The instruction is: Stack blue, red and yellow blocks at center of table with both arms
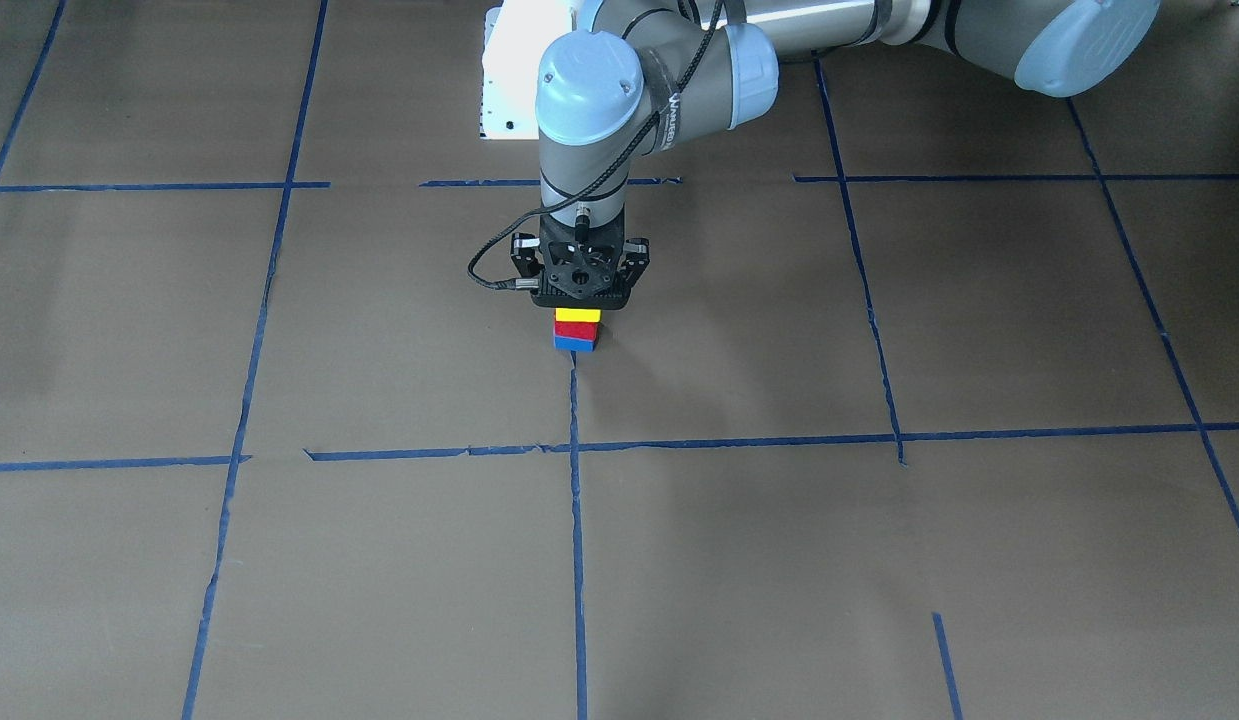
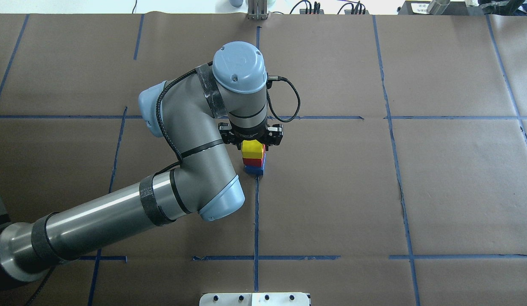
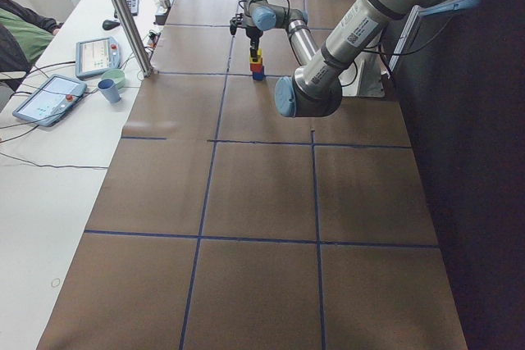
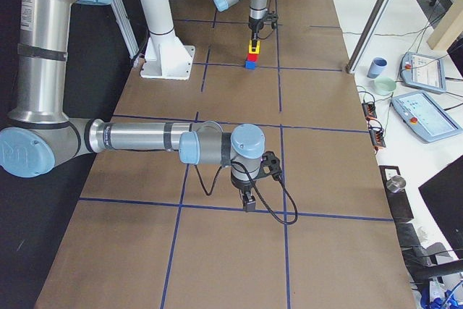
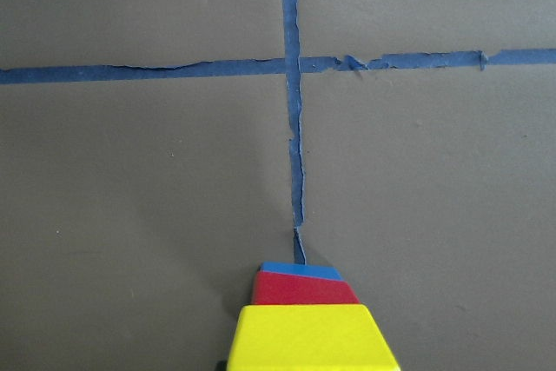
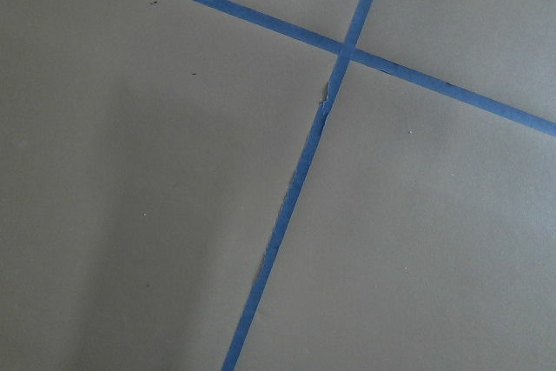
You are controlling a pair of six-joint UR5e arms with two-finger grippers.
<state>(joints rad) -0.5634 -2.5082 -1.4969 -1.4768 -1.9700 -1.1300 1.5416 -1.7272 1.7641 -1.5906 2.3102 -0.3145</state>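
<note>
A stack stands at the table's center: the yellow block [image 1: 577,314] on the red block [image 1: 576,328] on the blue block [image 1: 575,343]. It also shows in the overhead view, with the yellow block [image 2: 252,149] on the red block [image 2: 254,162] and the blue block [image 2: 254,170]. My left gripper [image 2: 252,146] points straight down over the stack and is opening at the yellow block [image 5: 313,336]. My right gripper [image 4: 248,205] hangs low over bare table far from the stack. It shows only in the exterior right view, so I cannot tell its state.
Blue tape lines [image 1: 576,500] cross the brown paper. A white base plate [image 2: 254,298] sits at the robot's edge. A side table beyond the far edge holds tablets [image 3: 98,55], a cup [image 3: 109,90] and a metal pole [image 3: 123,14].
</note>
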